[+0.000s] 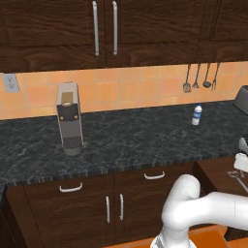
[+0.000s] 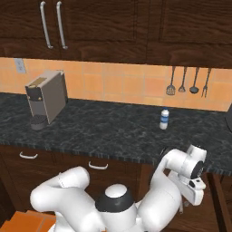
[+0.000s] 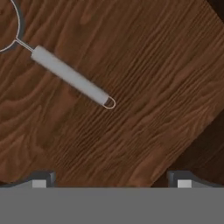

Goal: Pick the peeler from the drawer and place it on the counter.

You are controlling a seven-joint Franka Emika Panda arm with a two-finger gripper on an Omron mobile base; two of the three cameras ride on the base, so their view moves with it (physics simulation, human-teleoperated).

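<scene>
Two wide-spread jaws hang empty over the drawer (image 3: 144,109) floor, so shift them onto the peeler (image 3: 70,78) handle ahead and square across it before closing.

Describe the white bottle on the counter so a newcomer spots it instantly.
Start at the long dark marbled counter under the orange tiled wall. Toward its right end, just below the row of dark utensils hanging on the tiles, stands the small white bottle. It is upright with a blue label, unlike the tall grey coffee machine far left.

bare drawer (image 3: 144,87) floor around the peeler (image 3: 70,75) — nothing crowding it.
</scene>
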